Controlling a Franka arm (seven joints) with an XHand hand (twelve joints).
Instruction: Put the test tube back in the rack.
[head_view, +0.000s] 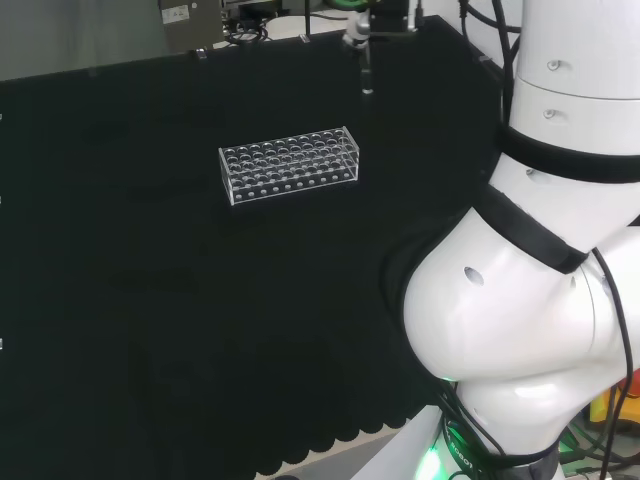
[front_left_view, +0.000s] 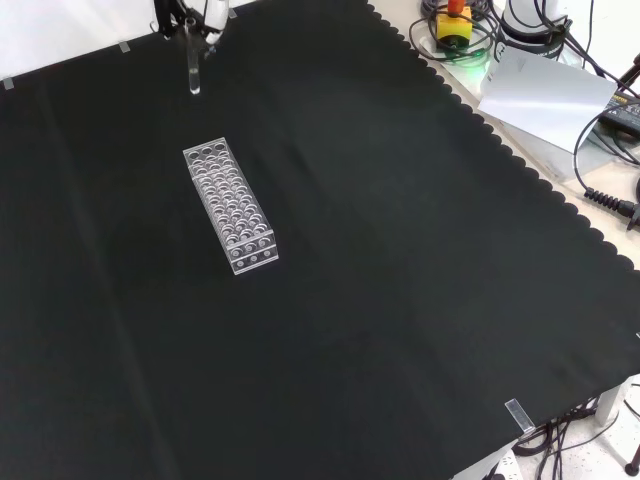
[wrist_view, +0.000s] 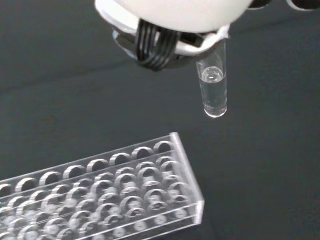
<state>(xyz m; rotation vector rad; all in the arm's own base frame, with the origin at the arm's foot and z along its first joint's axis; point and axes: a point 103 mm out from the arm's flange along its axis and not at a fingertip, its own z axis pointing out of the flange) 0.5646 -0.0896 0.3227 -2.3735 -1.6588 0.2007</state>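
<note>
Rack (front_left_view: 230, 207) on cloth (front_left_view: 400, 300), test tube (front_left_view: 193, 70) above.
Hung upright from hand (front_left_view: 200, 15), beyond rack's far end in front view, apart.

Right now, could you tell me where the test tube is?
The hand holds the test tube upright above the cloth, beyond the rack's far end, at the front view's top left.

Even, bright light; no hard shadows on matte black cloth (front_left_view: 400, 300). Soft glints on clear rack (wrist_view: 125, 195). Blurred white hand (wrist_view: 170, 15) up close.

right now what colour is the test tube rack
Clear, see-through plastic with no tint; the test tube rack shows best in the wrist view, against the black cloth.
</note>
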